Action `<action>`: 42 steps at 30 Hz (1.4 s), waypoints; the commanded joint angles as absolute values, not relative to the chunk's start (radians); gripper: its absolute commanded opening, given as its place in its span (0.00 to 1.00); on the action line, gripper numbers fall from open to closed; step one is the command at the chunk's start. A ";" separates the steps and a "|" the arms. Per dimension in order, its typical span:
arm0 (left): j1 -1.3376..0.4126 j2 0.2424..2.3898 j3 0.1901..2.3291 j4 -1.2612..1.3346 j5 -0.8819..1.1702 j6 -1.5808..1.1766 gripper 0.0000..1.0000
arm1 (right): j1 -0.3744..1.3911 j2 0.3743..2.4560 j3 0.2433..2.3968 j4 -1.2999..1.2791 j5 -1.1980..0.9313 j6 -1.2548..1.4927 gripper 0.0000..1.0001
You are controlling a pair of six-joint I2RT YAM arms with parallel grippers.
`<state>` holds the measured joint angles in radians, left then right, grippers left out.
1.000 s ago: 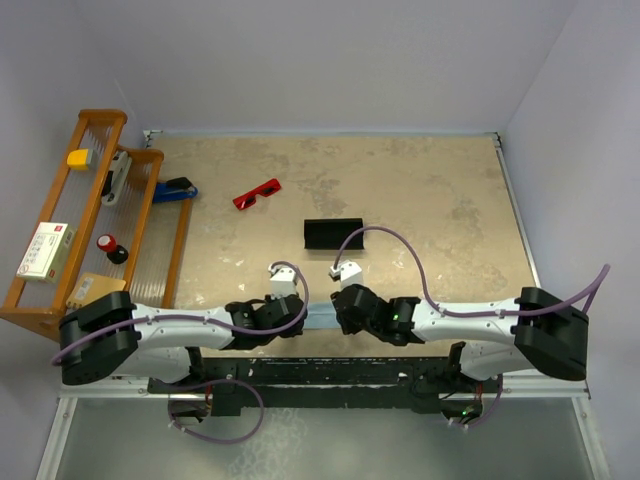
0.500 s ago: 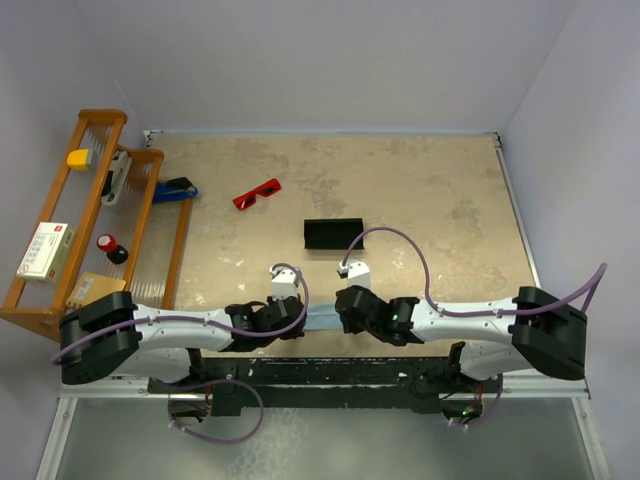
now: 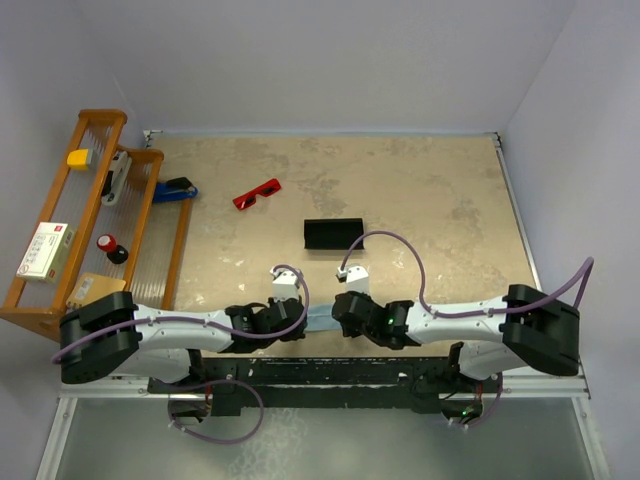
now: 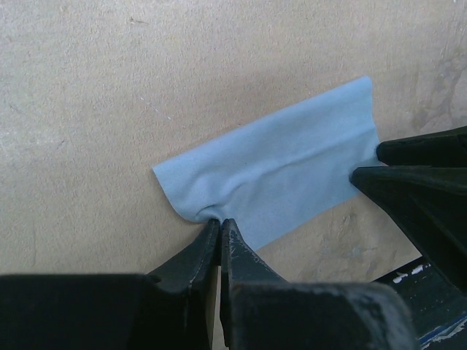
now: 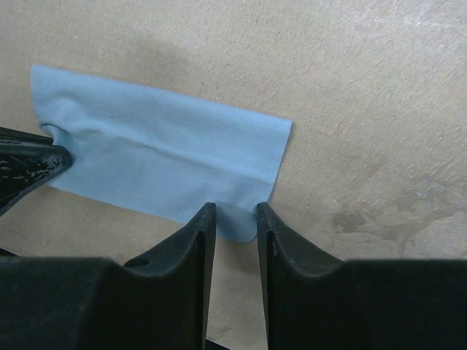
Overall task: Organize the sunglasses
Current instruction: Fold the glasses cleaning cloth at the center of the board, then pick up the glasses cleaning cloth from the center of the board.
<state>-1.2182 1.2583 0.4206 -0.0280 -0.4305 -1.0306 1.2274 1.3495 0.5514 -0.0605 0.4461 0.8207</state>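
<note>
One blue cloth (image 3: 319, 318) lies lower centre; left fingers (image 4: 206, 246) pinch its edge; right fingers (image 5: 200, 227) straddle its corner, parted; sunglasses (image 3: 257, 193) lie upper left.

Blue cloth (image 3: 318, 320) mostly hidden from above

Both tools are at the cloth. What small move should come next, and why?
Probably close the right tool: its jaws stand open astride a corner of the light blue cloth, while the left tool is shut on the opposite end.
</note>
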 commanded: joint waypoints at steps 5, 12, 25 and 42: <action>-1.231 1.256 0.413 -0.005 -0.434 -1.043 0.00 | 1.270 1.418 0.569 -0.060 0.466 0.866 0.28; -1.235 1.252 0.410 -0.011 -0.440 -1.048 0.00 | 1.272 1.406 0.562 -0.076 0.484 0.885 0.22; -1.236 1.269 0.428 -0.043 -0.457 -1.038 0.00 | 1.274 1.349 0.537 -0.097 0.505 0.886 0.32; -1.236 1.224 0.436 -0.124 -0.483 -1.029 0.00 | 1.272 1.337 0.539 -0.098 0.519 0.883 0.32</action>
